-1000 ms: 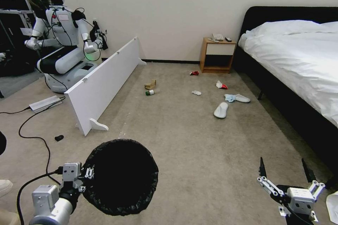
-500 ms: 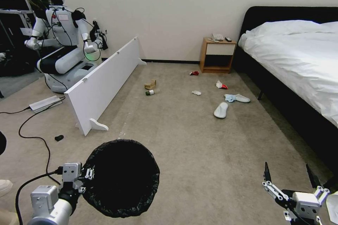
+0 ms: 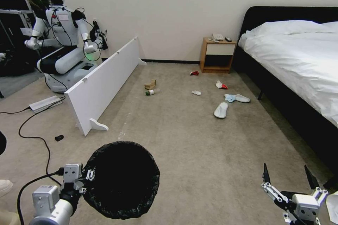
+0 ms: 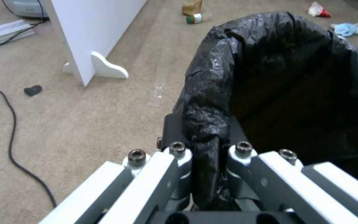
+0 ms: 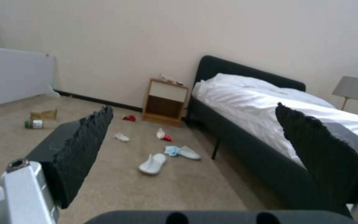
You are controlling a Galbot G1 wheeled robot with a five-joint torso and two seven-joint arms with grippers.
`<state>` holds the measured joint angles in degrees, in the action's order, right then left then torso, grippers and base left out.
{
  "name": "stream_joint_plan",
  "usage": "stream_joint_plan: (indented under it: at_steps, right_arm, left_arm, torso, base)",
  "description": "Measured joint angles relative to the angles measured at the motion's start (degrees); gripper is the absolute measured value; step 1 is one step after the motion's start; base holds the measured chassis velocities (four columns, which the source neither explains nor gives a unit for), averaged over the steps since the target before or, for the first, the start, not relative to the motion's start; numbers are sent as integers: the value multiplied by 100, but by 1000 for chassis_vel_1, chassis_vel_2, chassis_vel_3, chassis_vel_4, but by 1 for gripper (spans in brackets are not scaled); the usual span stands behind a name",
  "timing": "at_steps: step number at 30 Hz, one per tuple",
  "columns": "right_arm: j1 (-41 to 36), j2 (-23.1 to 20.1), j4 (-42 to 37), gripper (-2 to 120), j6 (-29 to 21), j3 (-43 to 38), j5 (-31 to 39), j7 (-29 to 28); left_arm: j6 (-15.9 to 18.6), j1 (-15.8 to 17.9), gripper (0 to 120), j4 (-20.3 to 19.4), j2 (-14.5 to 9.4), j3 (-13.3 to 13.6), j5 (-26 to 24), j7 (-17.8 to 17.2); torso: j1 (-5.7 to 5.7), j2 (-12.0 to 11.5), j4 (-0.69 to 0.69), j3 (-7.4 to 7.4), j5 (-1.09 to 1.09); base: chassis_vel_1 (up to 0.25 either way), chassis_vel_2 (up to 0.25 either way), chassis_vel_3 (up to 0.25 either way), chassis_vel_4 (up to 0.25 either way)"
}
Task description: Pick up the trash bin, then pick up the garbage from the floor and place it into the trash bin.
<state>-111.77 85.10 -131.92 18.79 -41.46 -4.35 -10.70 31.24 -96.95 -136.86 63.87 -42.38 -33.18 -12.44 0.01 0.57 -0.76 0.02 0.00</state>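
Note:
The trash bin [image 3: 121, 179], lined with a crinkly black bag, hangs at lower left above the floor [image 3: 197, 140]. My left gripper [image 3: 86, 175] is shut on its rim; the left wrist view shows the fingers [image 4: 179, 152] pinching the bag fold of the bin [image 4: 295, 77]. My right gripper [image 3: 286, 174] is open and holds nothing, low at the right. The garbage lies far ahead: a brown paper bag [image 3: 150, 84], a green-capped bottle [image 3: 150, 92], a red can [image 3: 194, 73], a tissue [image 3: 196, 92], a snack packet [image 3: 221, 85], a blue cloth [image 3: 229, 97] and two white slippers [image 3: 221, 110].
A long white board [image 3: 105, 81] stands on the left with another robot [image 3: 63, 42] behind it. A black cable [image 3: 31, 137] snakes across the left floor. The bed [image 3: 299, 63] runs along the right, and a wooden nightstand [image 3: 217, 55] sits against the back wall.
My right gripper has dropped lower and slightly right, still open. The bin and my left gripper have stayed at the same height. The litter has not moved.

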Motion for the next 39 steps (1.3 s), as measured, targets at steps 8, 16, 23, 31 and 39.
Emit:
stream_joint_plan:
  at_steps: [8, 16, 23, 31, 39]
  right_arm:
    - [8, 4, 12, 100, 45, 9, 27, 44]
    - [5, 6, 24, 100, 93, 8, 37, 96]
    - [8, 7, 32, 100, 116, 7, 47, 114]
    - [8, 11, 44, 100, 138, 4, 56, 125]
    - [3, 18, 44, 100, 147, 2, 67, 148]
  left_arm:
    - [1, 28, 4, 28, 0, 15, -1, 0]
    - [2, 38, 4, 30, -2, 19, 0, 0]
    - [2, 37, 4, 29, 4, 20, 0, 0]
    - [3, 41, 4, 28, 7, 27, 0, 0]
    - [4, 35, 4, 27, 13, 33, 0, 1]
  torso:
    - [0, 0, 0, 0, 0]
    - [0, 0, 0, 0, 0]
    - [0, 0, 1, 0, 0]
    - [0, 0, 0, 0, 0]
    - [0, 0, 0, 0, 0]
  base:
    - [0, 0, 0, 0]
    - [-41, 27, 30, -23]
    - [-70, 62, 75, -52]
    - [-75, 79, 86, -87]
    - [-94, 89, 83, -93]
